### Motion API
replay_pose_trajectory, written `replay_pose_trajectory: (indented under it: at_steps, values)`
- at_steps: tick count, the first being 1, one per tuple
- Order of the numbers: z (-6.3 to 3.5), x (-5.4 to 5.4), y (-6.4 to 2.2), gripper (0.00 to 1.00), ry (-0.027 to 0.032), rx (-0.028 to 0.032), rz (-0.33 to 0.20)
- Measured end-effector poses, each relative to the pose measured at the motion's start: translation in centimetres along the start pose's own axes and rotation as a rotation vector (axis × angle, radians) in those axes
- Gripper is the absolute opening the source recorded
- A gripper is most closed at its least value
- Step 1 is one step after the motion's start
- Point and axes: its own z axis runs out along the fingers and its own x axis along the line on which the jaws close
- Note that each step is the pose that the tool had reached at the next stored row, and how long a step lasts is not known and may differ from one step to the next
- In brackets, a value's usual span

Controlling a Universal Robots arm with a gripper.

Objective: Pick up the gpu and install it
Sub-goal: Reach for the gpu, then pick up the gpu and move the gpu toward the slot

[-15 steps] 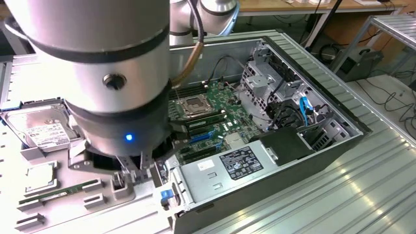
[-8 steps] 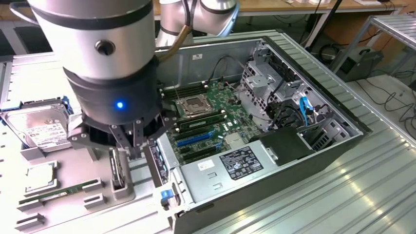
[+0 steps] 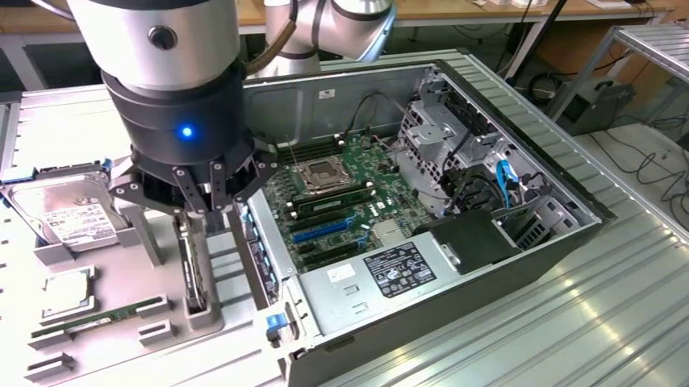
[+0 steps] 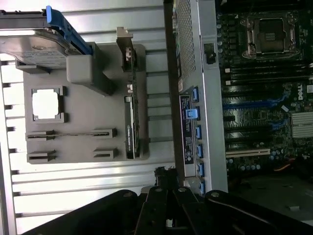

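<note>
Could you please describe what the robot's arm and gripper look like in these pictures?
The arm is a silver-grey cylinder with a small dark round cap. More grey joints stand behind it, with a cable alongside. The gripper has a black round body with a glowing blue light, and its black fingers are built from slim linked bars.

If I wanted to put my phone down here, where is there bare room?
The ribbed table at the exterior view's right, beside the case, is bare, as is the strip beyond the hard drive. The tray is crowded, and the gripper hangs over the gpu.
</note>
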Motion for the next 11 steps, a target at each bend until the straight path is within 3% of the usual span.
replay_pose_trajectory:
  at_steps: [11]
  values:
    - [0.01,0.01,0.09,0.11,-0.0001,0.0000,0.000]
